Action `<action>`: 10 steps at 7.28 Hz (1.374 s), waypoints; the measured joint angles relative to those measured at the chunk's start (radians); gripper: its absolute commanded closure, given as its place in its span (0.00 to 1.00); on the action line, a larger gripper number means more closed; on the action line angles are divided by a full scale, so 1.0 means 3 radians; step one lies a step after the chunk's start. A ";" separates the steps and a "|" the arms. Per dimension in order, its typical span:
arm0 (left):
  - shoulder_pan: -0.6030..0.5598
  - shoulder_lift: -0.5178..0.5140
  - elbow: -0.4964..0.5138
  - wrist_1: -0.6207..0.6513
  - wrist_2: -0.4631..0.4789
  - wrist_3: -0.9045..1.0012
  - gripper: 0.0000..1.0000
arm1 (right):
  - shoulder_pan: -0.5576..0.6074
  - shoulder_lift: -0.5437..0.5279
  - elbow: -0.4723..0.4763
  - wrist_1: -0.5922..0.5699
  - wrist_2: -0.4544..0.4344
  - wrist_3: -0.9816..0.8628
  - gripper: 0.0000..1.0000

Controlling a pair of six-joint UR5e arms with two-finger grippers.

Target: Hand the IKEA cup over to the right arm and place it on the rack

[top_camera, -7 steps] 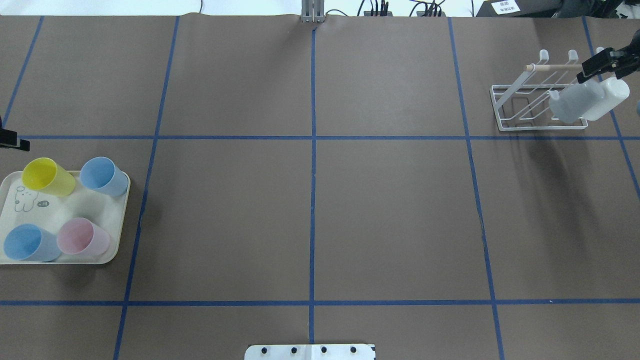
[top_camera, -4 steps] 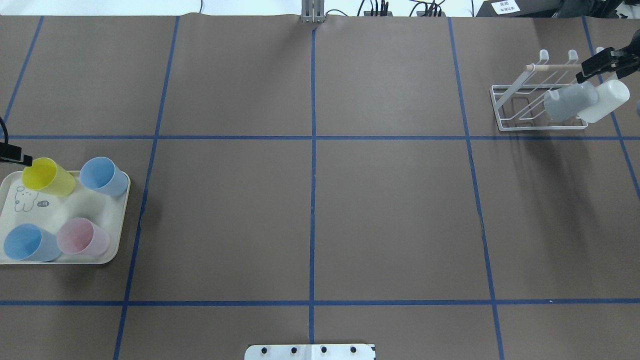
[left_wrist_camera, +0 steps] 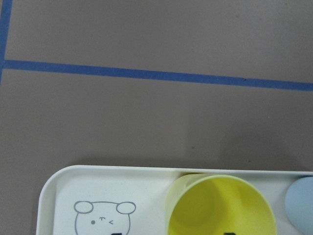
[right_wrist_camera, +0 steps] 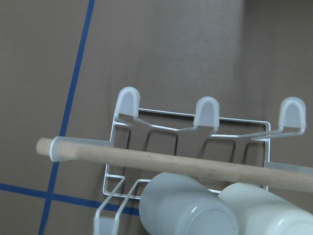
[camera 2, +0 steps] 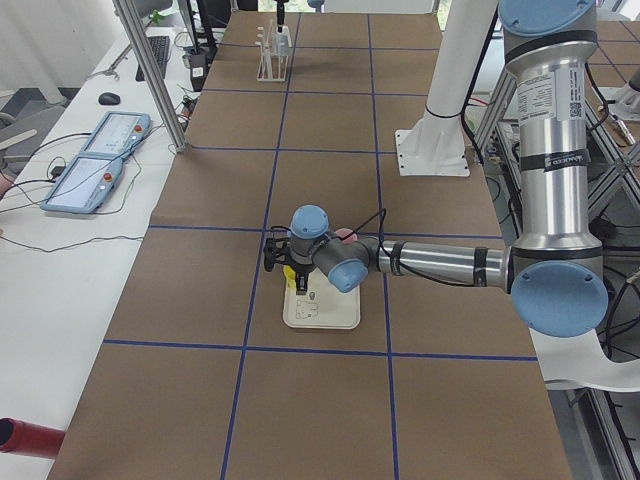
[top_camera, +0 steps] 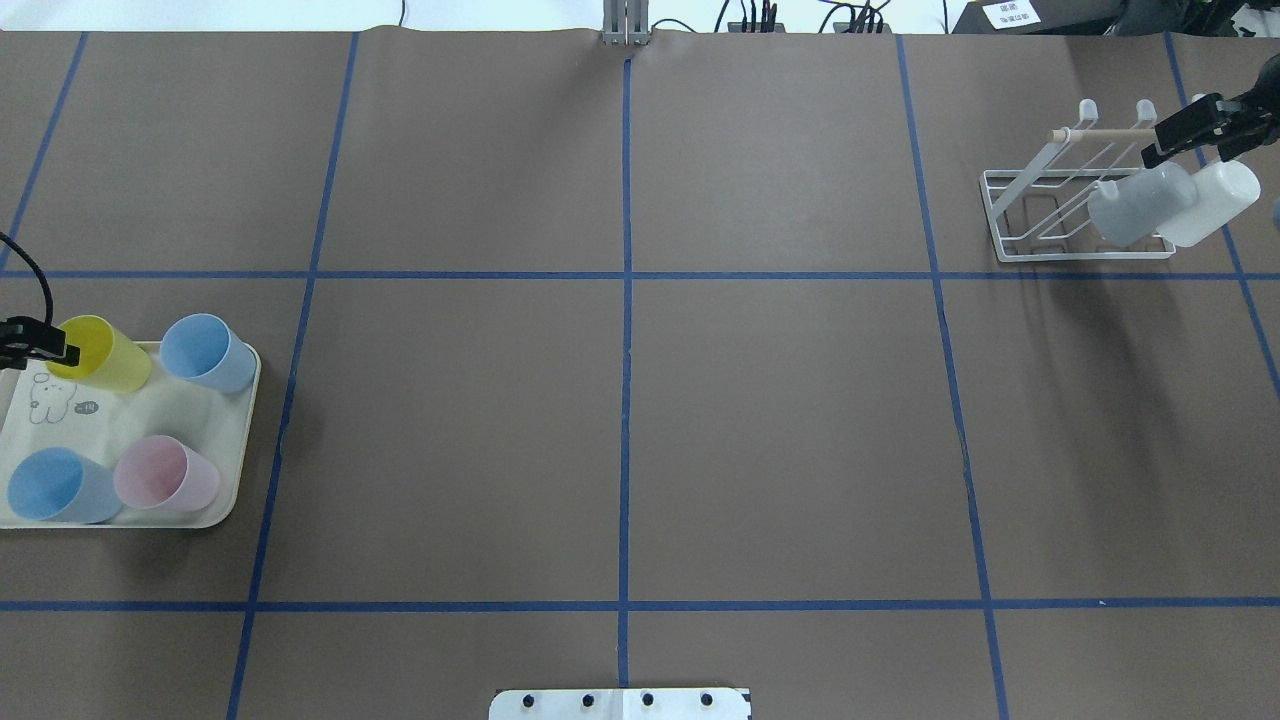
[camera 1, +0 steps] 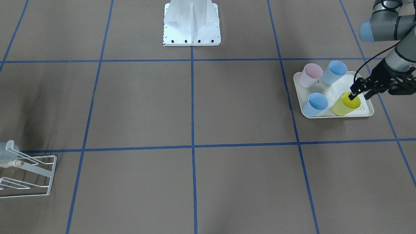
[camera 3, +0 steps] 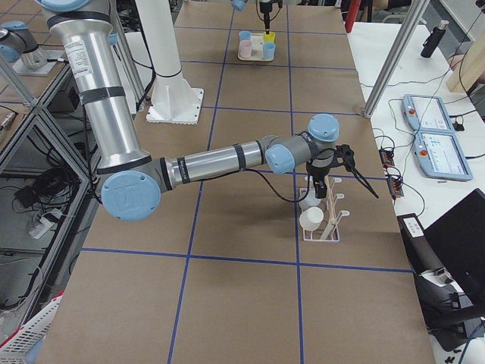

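Note:
My left gripper is open over the yellow cup, one finger inside its rim and the other outside. That cup stands at the middle of the cream tray's far edge and fills the bottom of the left wrist view. On the white wire rack, a grey cup and a white cup hang mouth-down on the prongs. My right gripper hovers open just above them by the wooden dowel, holding nothing.
Two blue cups and a pink cup also stand on the tray. The robot's white base plate sits at the near edge. Blue tape lines cross the brown table.
The grey cup has settled lower onto the rack and my right gripper has drawn back from it. My left gripper has moved in from beyond the tray onto the yellow cup's rim.

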 measured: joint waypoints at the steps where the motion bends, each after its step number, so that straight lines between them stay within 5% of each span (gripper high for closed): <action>1: 0.0019 -0.0006 0.0023 -0.0002 0.0000 -0.0001 0.85 | 0.0001 0.0004 0.0005 0.0000 0.0025 0.0003 0.01; 2: 0.0036 -0.0010 0.0034 -0.0003 -0.0002 -0.0008 1.00 | 0.0019 0.0009 0.0028 0.0000 0.0069 0.0006 0.01; 6: -0.0015 -0.0015 -0.0153 0.0007 -0.0107 -0.0017 1.00 | 0.0364 -0.0037 0.0577 -0.0002 0.0454 0.0269 0.01; 10: -0.0260 -0.0061 -0.0749 0.0063 -0.0474 -0.0476 1.00 | 0.0289 -0.0232 0.1642 0.0016 0.0602 0.1728 0.02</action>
